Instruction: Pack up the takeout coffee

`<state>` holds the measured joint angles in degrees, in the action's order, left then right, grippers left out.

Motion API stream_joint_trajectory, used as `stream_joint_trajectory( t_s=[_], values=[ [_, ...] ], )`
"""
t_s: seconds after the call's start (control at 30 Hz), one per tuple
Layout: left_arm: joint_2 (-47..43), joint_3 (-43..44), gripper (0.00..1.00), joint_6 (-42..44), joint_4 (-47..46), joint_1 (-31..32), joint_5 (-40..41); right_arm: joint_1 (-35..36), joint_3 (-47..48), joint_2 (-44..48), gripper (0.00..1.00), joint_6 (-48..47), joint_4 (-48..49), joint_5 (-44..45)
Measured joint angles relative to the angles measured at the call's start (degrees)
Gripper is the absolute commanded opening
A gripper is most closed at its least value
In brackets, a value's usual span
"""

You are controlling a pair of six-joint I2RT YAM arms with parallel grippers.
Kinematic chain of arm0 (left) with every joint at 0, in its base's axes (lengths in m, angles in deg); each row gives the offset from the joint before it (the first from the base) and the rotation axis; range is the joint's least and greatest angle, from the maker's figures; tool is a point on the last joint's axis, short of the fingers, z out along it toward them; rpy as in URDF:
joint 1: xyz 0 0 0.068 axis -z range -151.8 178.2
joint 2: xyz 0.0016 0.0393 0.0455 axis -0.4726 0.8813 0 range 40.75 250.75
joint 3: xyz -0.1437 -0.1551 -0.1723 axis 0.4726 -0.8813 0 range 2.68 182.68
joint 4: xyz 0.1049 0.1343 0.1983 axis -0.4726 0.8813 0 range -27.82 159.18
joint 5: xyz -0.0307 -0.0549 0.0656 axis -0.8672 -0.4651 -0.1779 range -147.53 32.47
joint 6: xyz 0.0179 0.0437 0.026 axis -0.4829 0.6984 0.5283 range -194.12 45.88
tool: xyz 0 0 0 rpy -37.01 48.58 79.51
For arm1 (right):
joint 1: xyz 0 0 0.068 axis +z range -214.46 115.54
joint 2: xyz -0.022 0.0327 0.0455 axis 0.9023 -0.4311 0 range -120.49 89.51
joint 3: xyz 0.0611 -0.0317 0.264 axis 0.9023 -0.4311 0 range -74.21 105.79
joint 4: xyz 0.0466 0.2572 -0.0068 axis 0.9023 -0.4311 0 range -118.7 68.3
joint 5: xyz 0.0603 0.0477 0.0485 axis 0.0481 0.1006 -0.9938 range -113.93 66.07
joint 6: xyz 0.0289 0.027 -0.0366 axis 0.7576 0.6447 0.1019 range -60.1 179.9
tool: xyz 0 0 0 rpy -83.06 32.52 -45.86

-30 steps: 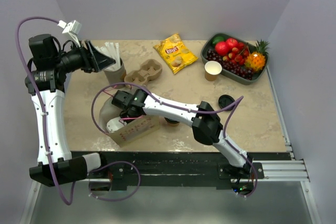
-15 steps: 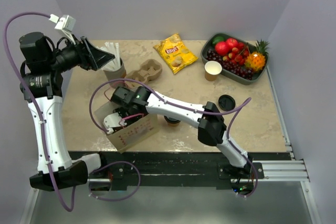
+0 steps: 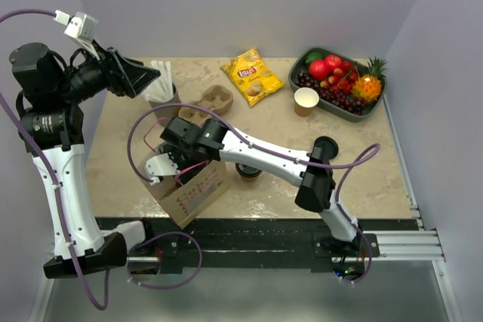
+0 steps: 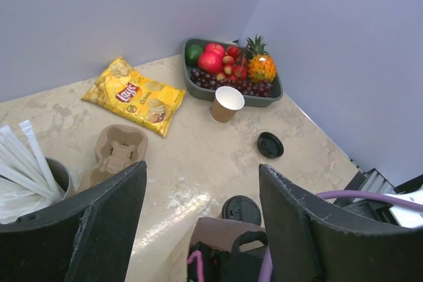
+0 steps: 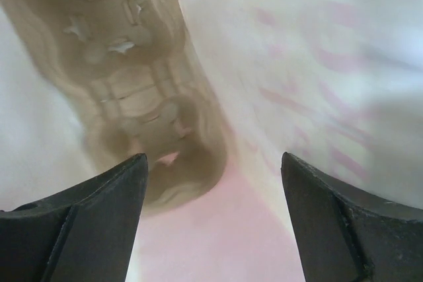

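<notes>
Not packed yet. Spotted the takeout coffee [image 4: 241,209] upright, lidded, near the near edge of the bench [image 3: 385,179], just right of the paper bag [image 3: 198,195]. Down inside that bag with the right gripper [image 5: 213,160], jaws spread and empty, above a pulp cup carrier [image 5: 132,84]. Holding the left gripper [image 4: 203,170] spread, empty, over the far-left corner. Left to do: grasp the coffee and bag it.

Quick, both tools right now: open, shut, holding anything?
Left tool: open, holding nothing.
Right tool: open, holding nothing, down inside the paper bag.
</notes>
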<state>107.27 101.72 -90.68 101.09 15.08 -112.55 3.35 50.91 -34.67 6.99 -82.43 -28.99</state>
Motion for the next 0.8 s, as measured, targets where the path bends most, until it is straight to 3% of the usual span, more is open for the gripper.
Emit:
stream_joint_trajectory(
  t_s=[0.17,0.4,0.63,0.8],
  values=[
    [0.9,2.6,0.73,3.0,2.0,-1.5,0.7,0.0,-0.2,3.3,0.89,1.6,2.1,0.1],
    [4.5,9.9,0.74,12.2,12.9,-2.5,4.1,0.0,-3.1,10.1,0.89,3.4,6.0,1.6],
    [2.9,7.8,0.78,28.5,28.9,-2.6,3.0,-0.5,-5.8,15.3,0.89,6.0,7.3,1.0],
    [-2.3,2.8,0.76,37.0,34.6,-2.2,1.8,-0.8,-9.5,21.5,0.9,8.5,10.6,0.0]
  ],
)
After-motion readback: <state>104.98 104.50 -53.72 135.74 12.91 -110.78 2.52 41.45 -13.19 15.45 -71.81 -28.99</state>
